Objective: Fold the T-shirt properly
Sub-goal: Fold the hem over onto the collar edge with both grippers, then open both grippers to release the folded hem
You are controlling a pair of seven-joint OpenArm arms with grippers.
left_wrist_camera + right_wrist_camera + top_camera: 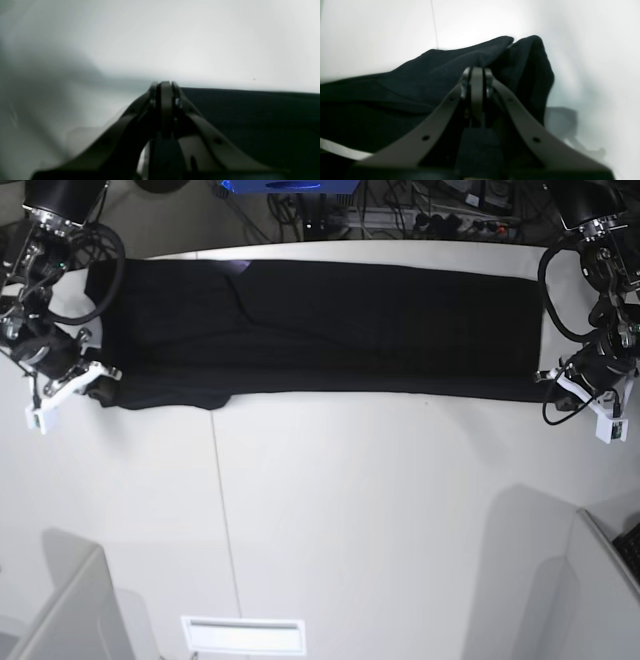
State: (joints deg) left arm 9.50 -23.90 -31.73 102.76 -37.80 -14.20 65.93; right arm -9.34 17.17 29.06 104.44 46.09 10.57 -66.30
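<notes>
The black T-shirt lies stretched as a long band across the top of the white table in the base view. At the frame's left edge, the right gripper pinches the shirt's bunched lower corner, jaws clamped on cloth. At the right edge, the left gripper sits jaws closed at the shirt's lower corner; whether it grips fabric cannot be told.

The T-shirt is seen as plain black all over, with no print shown. The surface is seen as white, crossed by a thin dark seam line. The left claw and right claw are rendered dark grey-brown.
</notes>
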